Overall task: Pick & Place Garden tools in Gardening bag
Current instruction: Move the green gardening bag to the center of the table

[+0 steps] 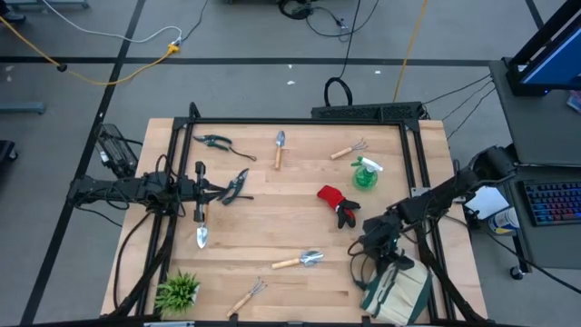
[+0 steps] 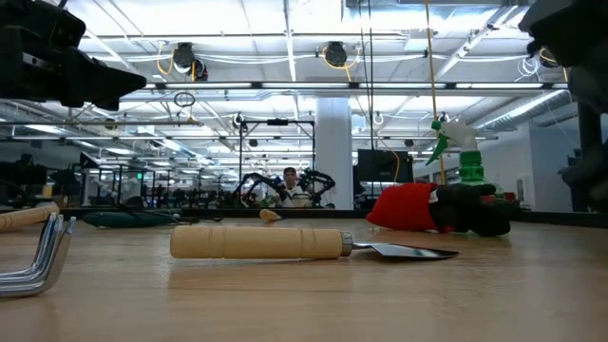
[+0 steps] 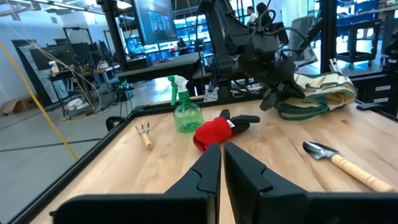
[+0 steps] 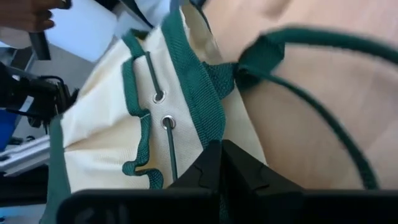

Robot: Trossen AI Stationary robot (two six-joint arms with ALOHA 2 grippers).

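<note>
The cream gardening bag (image 1: 399, 291) with green trim lies on its side at the table's near right corner. My right gripper (image 1: 377, 247) is shut at its rim. Garden tools lie spread over the table: red-and-black gloves (image 1: 338, 205), a green spray bottle (image 1: 365, 173), a small rake (image 1: 349, 150), trowels (image 1: 280, 148) (image 1: 300, 261) (image 1: 201, 227) and pruners (image 1: 213, 142) (image 1: 238, 186). My left gripper (image 3: 221, 163) waits at the table's left, level and shut on nothing, just short of the nearer pruners. My right gripper is shut on the bag's green-trimmed rim (image 4: 208, 127), next to two metal eyelets. The trim runs in between the two fingertips, which hide the place of contact. The fingers slant down at it from the table's right. The bag rests on the table, one loop handle (image 4: 323, 118) lying slack.
A small potted plant (image 1: 177, 291) stands at the near left corner, with another rake (image 1: 247, 295) beside it. A black frame (image 1: 300, 120) edges the far side and both sides of the table. The middle of the board between the gloves and the near trowel is bare wood.
</note>
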